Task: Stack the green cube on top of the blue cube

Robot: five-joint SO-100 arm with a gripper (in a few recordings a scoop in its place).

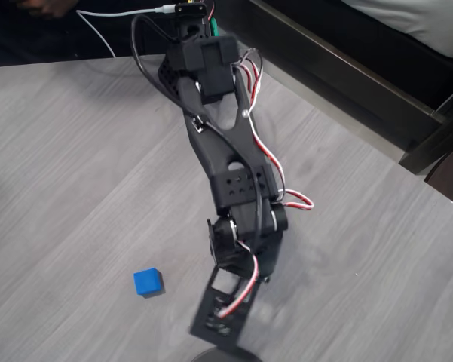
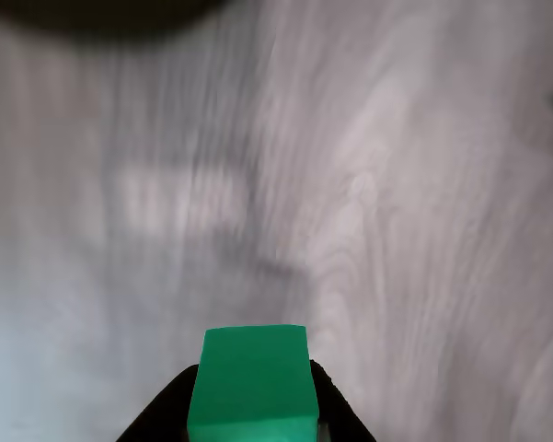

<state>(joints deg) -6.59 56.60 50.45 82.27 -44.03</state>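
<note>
The green cube (image 2: pixel 253 382) sits between my black fingers at the bottom of the wrist view, held above the blurred grey wood table. My gripper (image 2: pixel 253 414) is shut on it. In the overhead view the blue cube (image 1: pixel 148 282) rests on the table at lower left of centre. The black arm reaches down the picture, and its gripper end (image 1: pixel 220 309) hangs to the right of the blue cube, roughly a cube's width or two away. The green cube is hidden under the arm there.
A grey wood-grain table (image 1: pixel 68 166) spreads to the left and right of the arm. A dark frame (image 1: pixel 362 90) runs along the table's upper right edge. A white cable (image 1: pixel 105 19) lies at the top left.
</note>
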